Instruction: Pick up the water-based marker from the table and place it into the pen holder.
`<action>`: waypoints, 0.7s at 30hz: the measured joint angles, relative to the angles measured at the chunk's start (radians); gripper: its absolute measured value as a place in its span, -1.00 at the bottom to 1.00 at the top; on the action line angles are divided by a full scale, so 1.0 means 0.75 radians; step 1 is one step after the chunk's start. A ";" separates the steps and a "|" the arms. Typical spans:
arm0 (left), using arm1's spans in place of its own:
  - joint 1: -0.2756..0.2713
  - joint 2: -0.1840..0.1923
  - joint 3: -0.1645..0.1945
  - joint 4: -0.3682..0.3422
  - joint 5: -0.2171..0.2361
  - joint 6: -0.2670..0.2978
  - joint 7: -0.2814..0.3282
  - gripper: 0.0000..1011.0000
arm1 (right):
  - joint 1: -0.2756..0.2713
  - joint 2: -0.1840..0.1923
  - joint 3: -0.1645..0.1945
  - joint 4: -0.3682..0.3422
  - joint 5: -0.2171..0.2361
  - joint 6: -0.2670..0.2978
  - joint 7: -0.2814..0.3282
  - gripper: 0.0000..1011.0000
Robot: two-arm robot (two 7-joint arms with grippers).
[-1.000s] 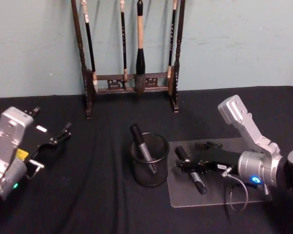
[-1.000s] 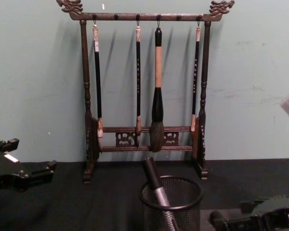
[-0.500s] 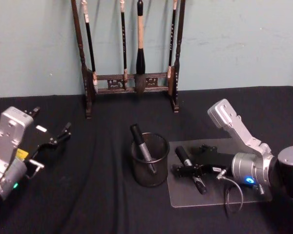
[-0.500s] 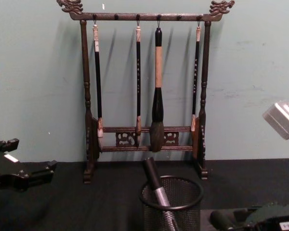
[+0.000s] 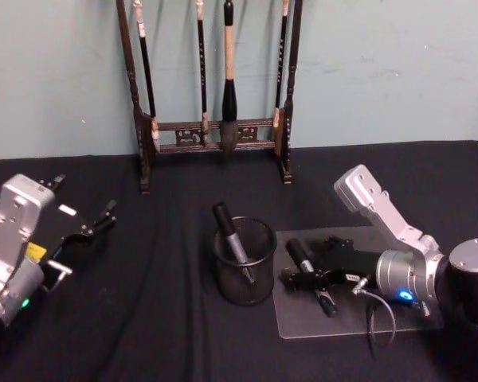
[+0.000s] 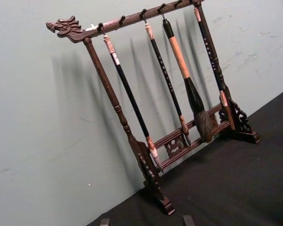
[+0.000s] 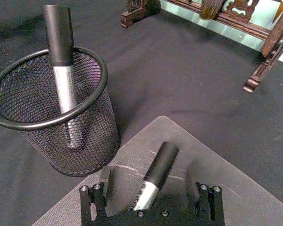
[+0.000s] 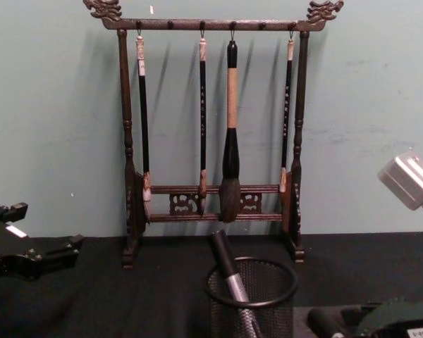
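Note:
A black-capped, silver-barrelled water-based marker (image 5: 309, 275) lies on a translucent mat (image 5: 358, 320) right of the pen holder (image 5: 244, 285), a black wire-mesh cup. My right gripper (image 5: 304, 278) is open and low over the mat. In the right wrist view its fingers (image 7: 105, 180) stand on either side of the marker (image 7: 153, 173), apart from the barrel. Another marker (image 5: 233, 240) leans inside the holder (image 7: 90, 123). The left gripper (image 5: 86, 232) is open and parked at the far left.
A tall dark wooden brush rack (image 5: 211, 135) with hanging brushes stands at the back against the wall. Black cloth covers the table (image 5: 159, 318). The pen holder's rim (image 8: 251, 286) sits a short way from the marker's cap (image 8: 320, 321).
The right arm has swung left and lowered, bringing its open gripper further along the marker on the mat. The left arm, holder and marker have not moved.

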 joint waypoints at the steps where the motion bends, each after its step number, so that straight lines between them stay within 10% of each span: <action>1: 0.000 0.000 0.000 0.000 0.000 0.000 0.000 0.98 | -0.001 -0.002 0.002 0.002 -0.003 -0.001 0.002 0.98; 21: 0.000 0.000 0.000 0.000 0.000 0.000 0.000 0.98 | -0.013 -0.015 0.017 0.013 -0.029 -0.005 0.023 0.98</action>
